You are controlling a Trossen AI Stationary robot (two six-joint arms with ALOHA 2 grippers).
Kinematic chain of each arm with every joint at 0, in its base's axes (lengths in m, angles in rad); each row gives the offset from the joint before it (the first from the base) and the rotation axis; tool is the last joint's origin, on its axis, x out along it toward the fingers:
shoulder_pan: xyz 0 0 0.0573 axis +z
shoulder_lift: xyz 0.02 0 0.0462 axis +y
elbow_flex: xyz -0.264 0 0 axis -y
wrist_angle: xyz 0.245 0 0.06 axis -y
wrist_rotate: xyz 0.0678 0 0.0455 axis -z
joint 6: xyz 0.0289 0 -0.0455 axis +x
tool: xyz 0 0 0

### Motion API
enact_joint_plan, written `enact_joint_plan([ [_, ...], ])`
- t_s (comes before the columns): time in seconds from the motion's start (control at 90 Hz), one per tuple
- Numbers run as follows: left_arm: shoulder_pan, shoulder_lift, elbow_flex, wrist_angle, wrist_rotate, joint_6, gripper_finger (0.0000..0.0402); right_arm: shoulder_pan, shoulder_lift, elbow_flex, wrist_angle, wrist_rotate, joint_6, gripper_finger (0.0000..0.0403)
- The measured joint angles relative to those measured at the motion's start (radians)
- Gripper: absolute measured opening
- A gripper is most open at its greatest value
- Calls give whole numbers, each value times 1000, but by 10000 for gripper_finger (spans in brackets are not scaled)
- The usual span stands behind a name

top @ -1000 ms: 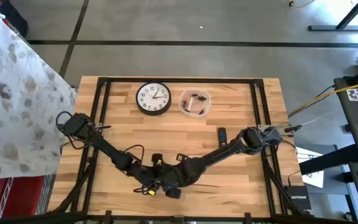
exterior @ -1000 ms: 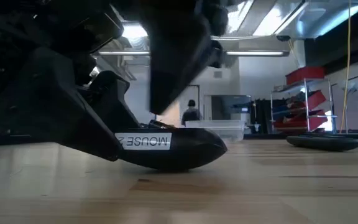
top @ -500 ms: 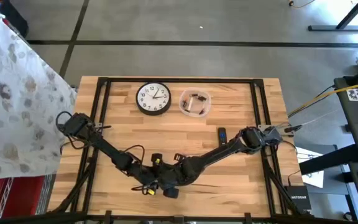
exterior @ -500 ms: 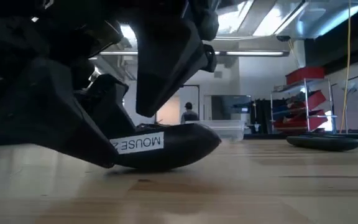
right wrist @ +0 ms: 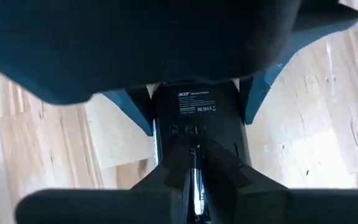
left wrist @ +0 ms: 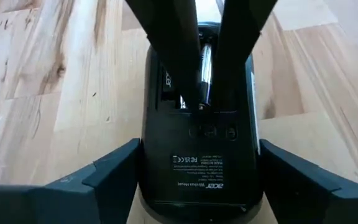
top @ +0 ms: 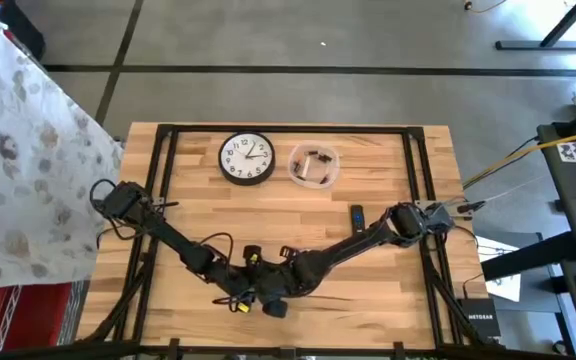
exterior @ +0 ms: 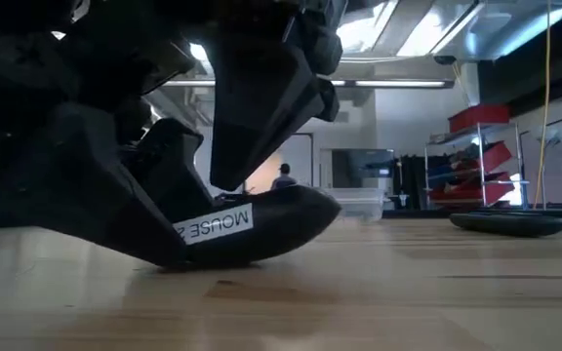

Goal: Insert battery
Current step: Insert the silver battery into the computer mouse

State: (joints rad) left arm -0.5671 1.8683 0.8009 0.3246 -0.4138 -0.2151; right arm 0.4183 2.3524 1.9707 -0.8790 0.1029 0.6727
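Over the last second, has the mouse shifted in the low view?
Yes. The mouse has tipped: its nose now rides higher off the table, nearer the white bin behind.

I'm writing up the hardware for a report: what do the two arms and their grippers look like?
Both arms are black, built of slim jointed links with thicker rounded joint housings. The left arm trails looped black cables near its base, with a yellow part by its wrist. The right arm has thin cables at its base. The right gripper's fingers are long, flat, tapering black blades; the left gripper's fingers are broad, angular and black.
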Motion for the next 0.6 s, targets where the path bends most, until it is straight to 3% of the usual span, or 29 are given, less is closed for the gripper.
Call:
enact_joint_plan([
  [0.289, -2, 0, 2, -9, 8, 17, 274, 17, 2, -1, -3, 11, 1, 20],
  [0.6, -4, -3, 3, -28, 8, 20, 274, 112, 8, -9, -47, 206, 23, 20],
])
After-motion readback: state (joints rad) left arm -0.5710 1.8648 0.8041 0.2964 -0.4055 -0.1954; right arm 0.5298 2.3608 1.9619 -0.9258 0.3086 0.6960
